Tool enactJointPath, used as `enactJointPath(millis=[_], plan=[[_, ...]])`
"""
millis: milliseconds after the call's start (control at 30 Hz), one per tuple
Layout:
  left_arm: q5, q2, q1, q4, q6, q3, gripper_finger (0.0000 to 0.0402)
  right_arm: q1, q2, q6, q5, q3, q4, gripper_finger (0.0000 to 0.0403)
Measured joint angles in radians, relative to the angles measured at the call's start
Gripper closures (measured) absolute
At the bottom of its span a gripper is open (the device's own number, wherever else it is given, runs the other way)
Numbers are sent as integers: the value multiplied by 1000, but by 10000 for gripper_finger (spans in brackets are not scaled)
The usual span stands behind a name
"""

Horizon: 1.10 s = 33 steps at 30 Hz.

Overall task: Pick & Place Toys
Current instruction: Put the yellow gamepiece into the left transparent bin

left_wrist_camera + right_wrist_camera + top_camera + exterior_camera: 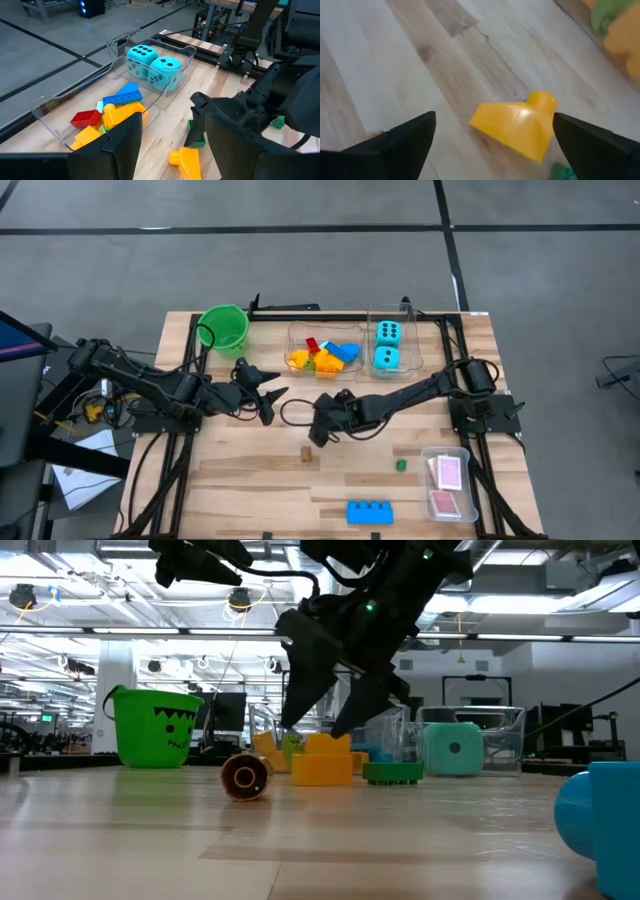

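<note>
Bucket (224, 328) sitting upper left of the table (250, 480), tub of blocks (323, 356) right of it, dice (387, 345) lying further right, cards (447, 485) resting in the lower right tub, long block (369, 512) lying at bottom centre.

Yellow block (516, 121); cyan dice (152, 66), black dots; green bucket (155, 727), black face

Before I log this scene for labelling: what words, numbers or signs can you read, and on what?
No readable words or numbers anywhere.
Green bucket: a printed black face, no text.
Cyan dice: black dots only, six on one top face.
Pink-and-white playing cards: too small to read.
</note>
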<state>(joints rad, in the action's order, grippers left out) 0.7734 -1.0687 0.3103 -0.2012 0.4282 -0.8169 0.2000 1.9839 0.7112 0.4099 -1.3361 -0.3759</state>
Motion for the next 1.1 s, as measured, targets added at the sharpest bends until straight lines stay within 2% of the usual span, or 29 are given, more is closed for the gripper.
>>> enactJointPath(millis=[200,433,600,800,967,1100], plan=[[0,0,0,0,-3,0,188,10,0,-368,-32,0,-65,18],[-1,0,0,0,-4,0,188,8,0,-676,-28,0,-86,18],[-3,0,0,0,-4,0,188,-34,0,-776,-55,0,-81,18],[-3,0,0,0,-4,0,188,-103,0,-864,-169,0,-100,18],[-3,0,0,0,-4,0,188,-153,0,-918,-215,0,-82,18],[-2,0,0,0,-4,0,188,-180,0,-953,-306,0,-62,18]])
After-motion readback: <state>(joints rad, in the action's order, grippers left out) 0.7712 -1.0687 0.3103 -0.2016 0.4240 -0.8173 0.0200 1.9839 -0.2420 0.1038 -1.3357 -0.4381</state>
